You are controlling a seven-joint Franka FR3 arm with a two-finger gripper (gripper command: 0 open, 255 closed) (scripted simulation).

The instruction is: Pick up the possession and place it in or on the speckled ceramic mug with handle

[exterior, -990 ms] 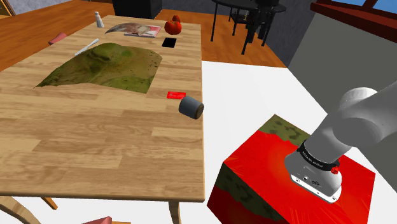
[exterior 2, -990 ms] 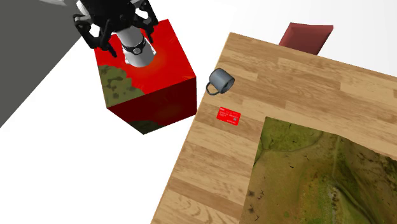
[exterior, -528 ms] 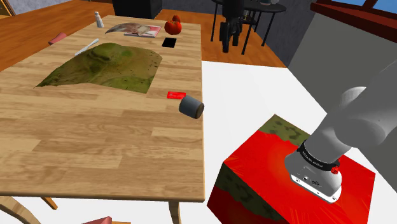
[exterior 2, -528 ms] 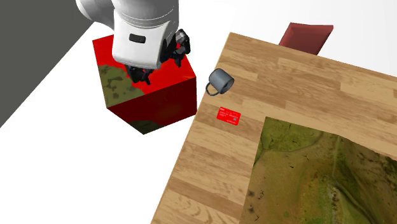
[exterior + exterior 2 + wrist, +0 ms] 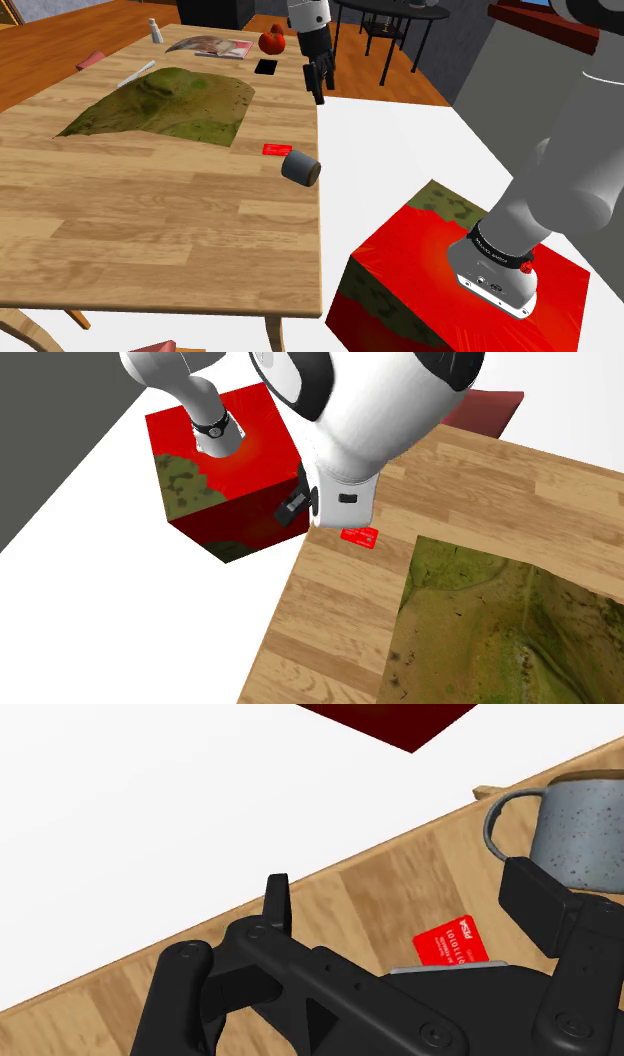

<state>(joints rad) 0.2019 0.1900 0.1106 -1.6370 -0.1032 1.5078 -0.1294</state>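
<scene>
A small red card (image 5: 274, 150) lies flat on the wooden table (image 5: 150, 220), close to the edge facing the stand. Beside it a grey speckled mug (image 5: 299, 168) rests on its side. In the wrist view the card (image 5: 450, 942) sits just beyond the hand, and the mug (image 5: 585, 824) with its handle lies past the right finger. My gripper (image 5: 318, 92) hangs open and empty above the table's edge, well above and beyond the card; its fingers (image 5: 277, 899) stand wide apart. In the second exterior view the arm covers the mug, and the card (image 5: 360, 536) peeks out under it.
A green-brown mat (image 5: 160, 100) covers the table's middle. At the far end lie a black phone (image 5: 266, 67), a red fruit (image 5: 272, 40), a magazine (image 5: 210, 45) and a shaker (image 5: 155, 30). The red stand (image 5: 470, 270) sits lower right; dark chairs (image 5: 390, 30) stand behind.
The arm has swung from above the stand out over the table's edge, bringing the gripper near the card and mug. The fingers stayed open; card and mug have not moved.
</scene>
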